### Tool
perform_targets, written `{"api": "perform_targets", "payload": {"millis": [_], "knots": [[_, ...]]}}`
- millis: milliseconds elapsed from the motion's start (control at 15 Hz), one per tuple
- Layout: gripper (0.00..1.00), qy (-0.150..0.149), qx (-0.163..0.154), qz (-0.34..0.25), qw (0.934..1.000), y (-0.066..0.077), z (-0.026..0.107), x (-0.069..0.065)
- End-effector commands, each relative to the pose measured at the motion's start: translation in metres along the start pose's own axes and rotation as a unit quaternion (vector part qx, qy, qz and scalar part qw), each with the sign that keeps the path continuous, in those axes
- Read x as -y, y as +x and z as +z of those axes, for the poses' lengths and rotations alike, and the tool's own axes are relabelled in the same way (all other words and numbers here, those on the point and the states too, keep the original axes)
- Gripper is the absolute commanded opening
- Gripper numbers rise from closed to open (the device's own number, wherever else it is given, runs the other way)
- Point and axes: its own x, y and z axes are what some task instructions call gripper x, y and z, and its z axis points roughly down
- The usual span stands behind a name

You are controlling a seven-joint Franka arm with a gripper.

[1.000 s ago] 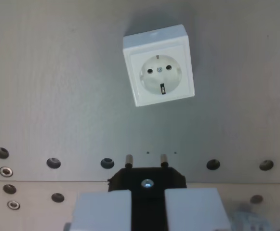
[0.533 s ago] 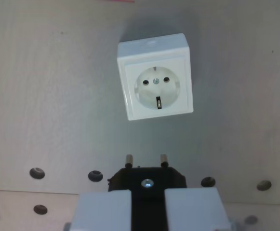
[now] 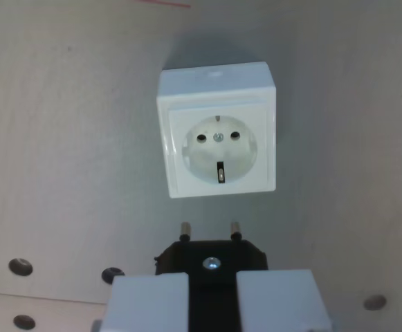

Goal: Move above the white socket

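White socket [image 3: 218,129]: square raised box, round recessed face with two pin holes, centre screw, dark earth clip; lies flat on pale surface, upper centre, slightly rotated

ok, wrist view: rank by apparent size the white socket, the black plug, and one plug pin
1. white socket
2. black plug, though it is partly hidden by the gripper fingers and nearer the camera, so unsure
3. plug pin

Bare board [image 3: 69,173] around white socket [image 3: 218,131]
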Motion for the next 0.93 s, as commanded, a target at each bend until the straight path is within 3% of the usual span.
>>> {"api": "perform_targets", "payload": {"millis": [67,933], "knots": [[0.00,-0.016,-0.052,-0.053,0.9971,-0.005,0.014,-0.006],[0.00,-0.016,-0.059,-0.071,0.9956,-0.009,0.052,-0.011]]}}
